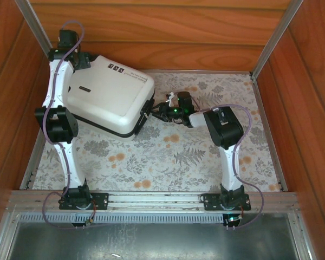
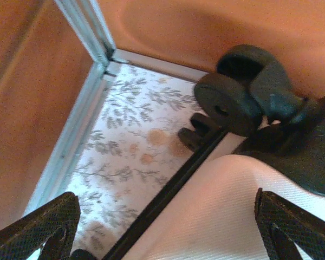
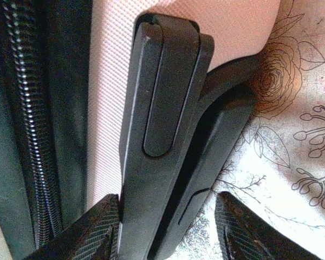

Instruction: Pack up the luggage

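Right wrist view: the right gripper [image 3: 168, 230] was seen straddling the black handle [image 3: 162, 108] of the white suitcase [image 3: 111, 70]. Its jaws were parted, one finger against the handle and the other clear, with nothing yet clamped. The jaws should be closed squarely across the handle before any pull. The left gripper [image 2: 168, 233] was held wide open and empty above the shell, beside the wheels [image 2: 227, 105]. Beneath the white suitcase, shells together, a floral cloth [image 1: 179, 157] was spread. Wooden walls [image 1: 151, 32] stood close behind and beside it.
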`<state>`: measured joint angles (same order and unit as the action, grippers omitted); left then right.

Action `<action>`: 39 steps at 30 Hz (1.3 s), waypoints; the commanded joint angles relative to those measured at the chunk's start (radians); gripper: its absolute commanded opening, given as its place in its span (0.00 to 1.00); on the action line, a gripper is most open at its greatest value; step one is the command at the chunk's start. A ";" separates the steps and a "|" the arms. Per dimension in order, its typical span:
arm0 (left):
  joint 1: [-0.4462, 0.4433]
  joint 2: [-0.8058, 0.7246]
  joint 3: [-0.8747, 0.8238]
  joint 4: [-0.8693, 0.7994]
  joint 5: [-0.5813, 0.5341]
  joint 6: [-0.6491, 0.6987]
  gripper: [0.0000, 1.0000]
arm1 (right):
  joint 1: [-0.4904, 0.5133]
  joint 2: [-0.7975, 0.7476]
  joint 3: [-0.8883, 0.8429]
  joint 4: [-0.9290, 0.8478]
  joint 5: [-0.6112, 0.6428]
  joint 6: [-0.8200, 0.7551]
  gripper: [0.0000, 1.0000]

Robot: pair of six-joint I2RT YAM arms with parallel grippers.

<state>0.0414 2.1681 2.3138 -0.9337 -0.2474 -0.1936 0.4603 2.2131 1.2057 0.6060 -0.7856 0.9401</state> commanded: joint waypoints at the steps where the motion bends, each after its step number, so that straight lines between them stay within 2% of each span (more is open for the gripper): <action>1: 0.018 0.015 -0.051 -0.236 -0.163 0.035 0.90 | 0.012 0.017 0.025 -0.010 -0.007 -0.013 0.55; 5: 0.068 -0.041 -0.085 -0.233 -0.170 -0.016 0.91 | 0.024 0.051 0.081 -0.008 -0.031 -0.002 0.56; 10: 0.123 -0.040 -0.151 -0.227 -0.048 -0.047 0.89 | 0.034 0.115 0.131 0.053 -0.038 0.058 0.49; 13: 0.122 0.005 -0.164 -0.228 0.030 -0.032 0.86 | 0.035 0.164 0.139 0.129 -0.044 0.117 0.39; 18: 0.104 0.081 -0.141 -0.232 0.170 -0.022 0.73 | 0.037 0.144 0.064 0.233 -0.031 0.144 0.12; 25: -0.022 0.197 0.030 -0.257 0.227 -0.006 0.71 | 0.054 0.019 -0.086 0.193 -0.012 0.011 0.00; 29: -0.086 0.271 0.160 -0.267 0.271 -0.035 0.68 | 0.066 -0.107 -0.245 0.174 0.084 -0.064 0.00; 30: -0.105 0.291 0.195 -0.267 0.288 -0.036 0.67 | 0.072 -0.150 -0.286 0.148 0.115 -0.098 0.03; 31: -0.123 0.308 0.224 -0.267 0.301 -0.036 0.66 | 0.079 -0.191 -0.315 0.109 0.138 -0.132 0.08; 34: -0.184 0.370 0.329 -0.266 0.363 -0.019 0.66 | 0.113 -0.338 -0.377 -0.106 0.220 -0.282 0.33; 36: -0.226 0.402 0.405 -0.264 0.379 -0.002 0.65 | 0.143 -0.465 -0.398 -0.346 0.319 -0.397 0.48; 37: -0.244 0.410 0.440 -0.265 0.370 0.006 0.65 | 0.149 -0.523 -0.409 -0.432 0.363 -0.423 0.51; 39: -0.273 0.408 0.514 -0.262 0.268 0.006 0.67 | 0.148 -0.669 -0.433 -0.607 0.456 -0.454 0.52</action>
<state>-0.1448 2.5042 2.7838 -1.0145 -0.0261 -0.2504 0.5907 1.7027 0.7856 0.3046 -0.5007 0.6926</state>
